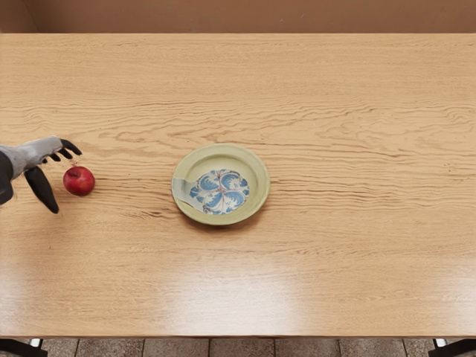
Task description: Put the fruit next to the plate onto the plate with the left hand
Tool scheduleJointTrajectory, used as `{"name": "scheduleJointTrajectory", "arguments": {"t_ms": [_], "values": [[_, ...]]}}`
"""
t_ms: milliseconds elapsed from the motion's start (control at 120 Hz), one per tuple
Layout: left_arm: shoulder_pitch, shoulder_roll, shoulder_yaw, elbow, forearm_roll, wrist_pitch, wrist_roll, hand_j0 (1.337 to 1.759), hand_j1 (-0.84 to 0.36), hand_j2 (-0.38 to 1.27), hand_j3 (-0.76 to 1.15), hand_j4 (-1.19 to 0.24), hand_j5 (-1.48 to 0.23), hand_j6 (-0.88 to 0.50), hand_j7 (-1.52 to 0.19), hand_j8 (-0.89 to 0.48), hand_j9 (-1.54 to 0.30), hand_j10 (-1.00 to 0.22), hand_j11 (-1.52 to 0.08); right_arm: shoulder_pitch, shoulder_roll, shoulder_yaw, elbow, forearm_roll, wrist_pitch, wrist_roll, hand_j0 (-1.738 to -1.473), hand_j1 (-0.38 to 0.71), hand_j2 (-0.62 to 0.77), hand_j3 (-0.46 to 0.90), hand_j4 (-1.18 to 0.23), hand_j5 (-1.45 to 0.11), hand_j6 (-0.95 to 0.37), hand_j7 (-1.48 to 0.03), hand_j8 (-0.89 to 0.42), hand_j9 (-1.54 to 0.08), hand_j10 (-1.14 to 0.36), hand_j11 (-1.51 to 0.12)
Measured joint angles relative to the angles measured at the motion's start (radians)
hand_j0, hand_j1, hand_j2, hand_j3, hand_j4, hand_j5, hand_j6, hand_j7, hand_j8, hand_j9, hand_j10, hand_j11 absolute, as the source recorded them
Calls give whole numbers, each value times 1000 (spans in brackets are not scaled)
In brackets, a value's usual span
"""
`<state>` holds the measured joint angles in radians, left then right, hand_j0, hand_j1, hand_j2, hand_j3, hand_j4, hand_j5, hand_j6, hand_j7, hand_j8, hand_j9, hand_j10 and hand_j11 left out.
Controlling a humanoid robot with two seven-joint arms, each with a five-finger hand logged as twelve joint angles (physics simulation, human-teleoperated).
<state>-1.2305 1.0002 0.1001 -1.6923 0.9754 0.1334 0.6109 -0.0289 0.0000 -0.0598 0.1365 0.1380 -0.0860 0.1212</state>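
A red apple point(79, 181) lies on the wooden table point(335, 245), to the left of a pale green plate point(221, 184) with a blue pattern in its middle. The plate holds nothing. My left hand point(56, 172) comes in from the left edge and sits just left of the apple. Its fingers point(68, 148) are spread above and behind the fruit, and the thumb point(42, 190) points down in front. The fingers stand around the apple's left side without closing on it. The right arm is out of view.
The table's far edge meets a brown wall at the top. Its near edge runs along the bottom, with floor tiles showing below.
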Motion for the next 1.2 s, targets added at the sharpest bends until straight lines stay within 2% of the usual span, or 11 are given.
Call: {"name": "scheduleJointTrajectory", "arguments": {"t_ms": [375,825,1200], "values": [[-11,-53,4,55,10,112,0,1658,58,54,0,-253,-321,-254,-320,-254,-320,-252,-319,0,0,1,0,0,0,0,-1658,-308,-7,0,-35,-45,-35,-45,-35,-45,-35,-45],[4,-122,6,85,-92,115,0,1658,59,53,0,-251,-319,-252,-319,-252,-319,-250,-319,0,0,1,-1,0,0,0,-1658,-308,-7,0,-35,-45,-35,-45,-35,-45,-35,-45],[32,-161,7,123,-102,114,0,1658,53,54,0,-255,-325,-256,-325,-256,-324,-254,-324,0,0,1,-1,0,0,0,-1658,-308,-7,0,-35,-45,-35,-45,-35,-45,-35,-45]]}}
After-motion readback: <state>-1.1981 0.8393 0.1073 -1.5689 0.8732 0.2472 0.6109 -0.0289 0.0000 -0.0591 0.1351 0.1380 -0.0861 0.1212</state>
